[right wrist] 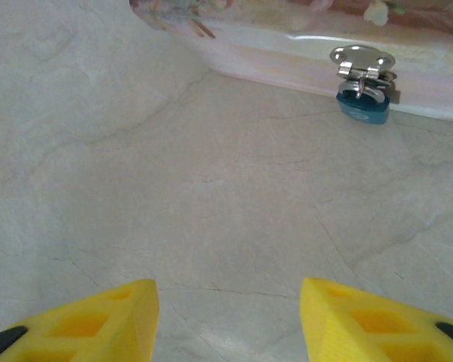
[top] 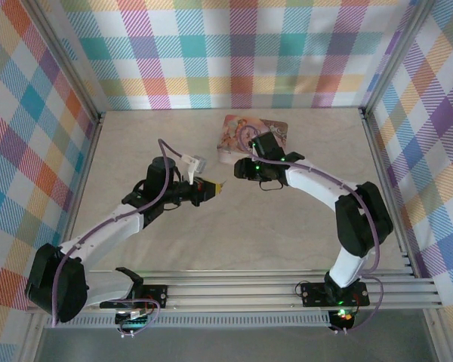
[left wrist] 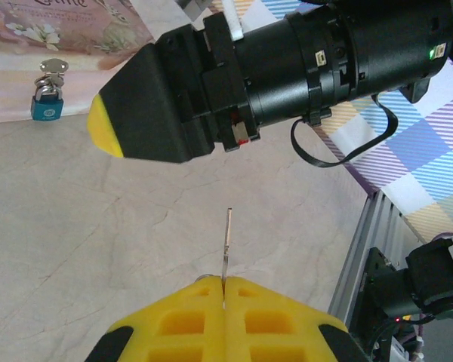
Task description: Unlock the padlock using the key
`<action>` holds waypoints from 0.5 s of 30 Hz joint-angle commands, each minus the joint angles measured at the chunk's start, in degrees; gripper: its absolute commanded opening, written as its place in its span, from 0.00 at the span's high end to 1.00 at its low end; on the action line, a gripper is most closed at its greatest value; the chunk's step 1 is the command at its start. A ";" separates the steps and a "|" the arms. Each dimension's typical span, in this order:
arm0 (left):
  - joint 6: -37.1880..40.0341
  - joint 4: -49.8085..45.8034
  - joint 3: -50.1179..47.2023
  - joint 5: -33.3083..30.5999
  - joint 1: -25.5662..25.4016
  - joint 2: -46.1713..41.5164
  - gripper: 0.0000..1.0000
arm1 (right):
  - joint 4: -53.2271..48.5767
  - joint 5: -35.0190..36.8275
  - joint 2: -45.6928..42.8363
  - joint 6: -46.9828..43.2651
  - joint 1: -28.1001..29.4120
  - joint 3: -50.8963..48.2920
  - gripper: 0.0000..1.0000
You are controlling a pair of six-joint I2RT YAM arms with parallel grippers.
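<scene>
The tiny blue padlock [right wrist: 364,105] hangs from the metal hasp [right wrist: 360,59] on the front of the pink tin box [right wrist: 287,38]; it is also in the left wrist view, padlock [left wrist: 46,102], at the far left. My left gripper [left wrist: 225,285] is shut on the thin key [left wrist: 227,241], whose blade sticks straight out ahead over the table. From above, the left gripper [top: 220,188] hovers mid-table, below and left of the box [top: 245,132]. My right gripper [right wrist: 228,290] is open with nothing between its fingers, the padlock ahead to its right.
The right arm's black wrist and yellow-tipped finger [left wrist: 106,124] cross just ahead of the key. An aluminium rail [left wrist: 370,241] runs along the table's right side, and checked cloth walls [top: 30,113] enclose the marbled table [top: 234,234].
</scene>
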 commanded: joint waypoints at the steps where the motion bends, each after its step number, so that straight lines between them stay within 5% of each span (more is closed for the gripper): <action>1: 1.57 0.20 -1.29 -1.17 -0.12 -2.36 1.00 | 3.27 -1.62 -2.58 3.87 -0.29 -0.16 0.49; 5: 3.02 0.46 -2.59 -5.98 -0.59 -4.27 1.00 | 3.18 -4.42 -6.45 9.29 -0.27 -2.33 0.50; 10: 7.65 0.81 -4.40 -22.56 -5.40 -8.39 1.00 | 2.85 -9.17 -10.60 18.82 1.19 -4.43 0.55; 15: 10.97 2.36 -4.20 -30.45 -9.09 -8.06 1.00 | 2.79 -8.80 -13.19 24.61 5.15 -4.10 0.56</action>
